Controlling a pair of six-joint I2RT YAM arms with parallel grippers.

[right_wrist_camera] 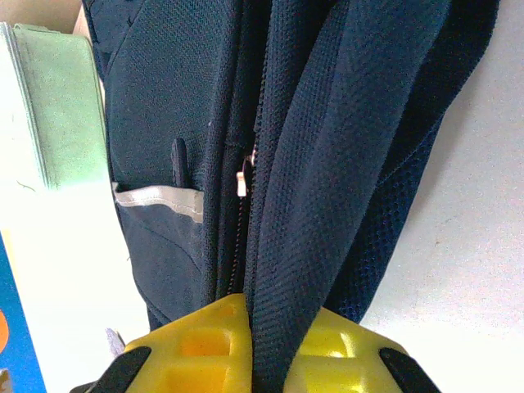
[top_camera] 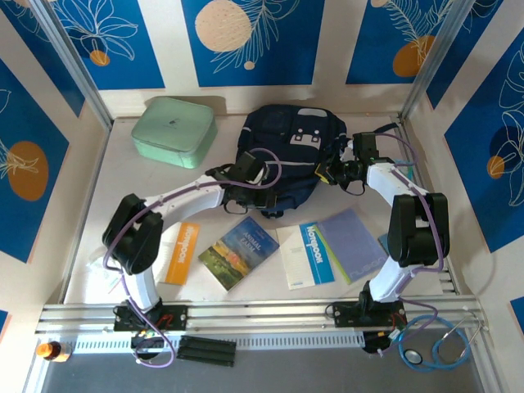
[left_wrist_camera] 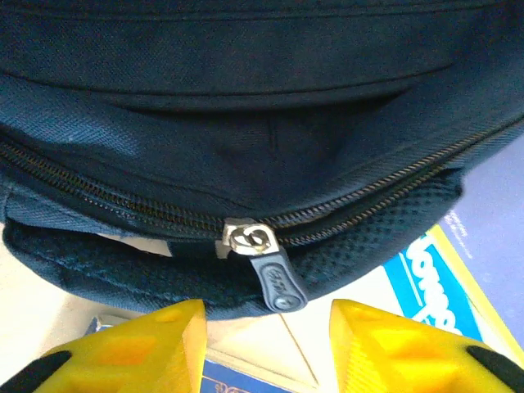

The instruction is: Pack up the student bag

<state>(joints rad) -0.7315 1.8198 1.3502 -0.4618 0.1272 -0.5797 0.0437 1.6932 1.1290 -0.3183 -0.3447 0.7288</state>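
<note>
Navy-blue fabric student bag (top_camera: 291, 155), marked by small white patches on its front pocket, lay at the far middle of the pale bench (top_camera: 106, 205), with both arms reaching in to its near side. The left tool (top_camera: 246, 172) sat against the bag's near-left edge. In the left wrist view its yellow fingers (left_wrist_camera: 155, 344) stood apart with nothing between them, and the left tool (left_wrist_camera: 266, 315) hung just short of a dark rubber zip pull (left_wrist_camera: 278, 282) dangling from a metal slider (left_wrist_camera: 246, 237) on the bag's brass-toothed zip. The right tool (top_camera: 332, 173) was at the bag's right side. Seen from the right wrist, the right tool (right_wrist_camera: 266, 315) was clamped on a dark padded mesh shoulder strap (right_wrist_camera: 327, 164), which ran up from between its yellow fingers (right_wrist_camera: 201, 336) across the bag's side. A grey reflective strip (right_wrist_camera: 160, 196) edged a side pocket there. A mint-green rectangular case (top_camera: 174, 131) rested on the bench just left of the bag, at the far left. Nearer the arm bases, a row of flat items lay apart from the bag: a narrow orange booklet (top_camera: 182, 252) on the left, a paperback with a landscape cover (top_camera: 238, 252) beside it, then a white-and-blue notebook (top_camera: 307, 255) overlapped by a lilac notebook (top_camera: 354, 243) on the right.
</note>
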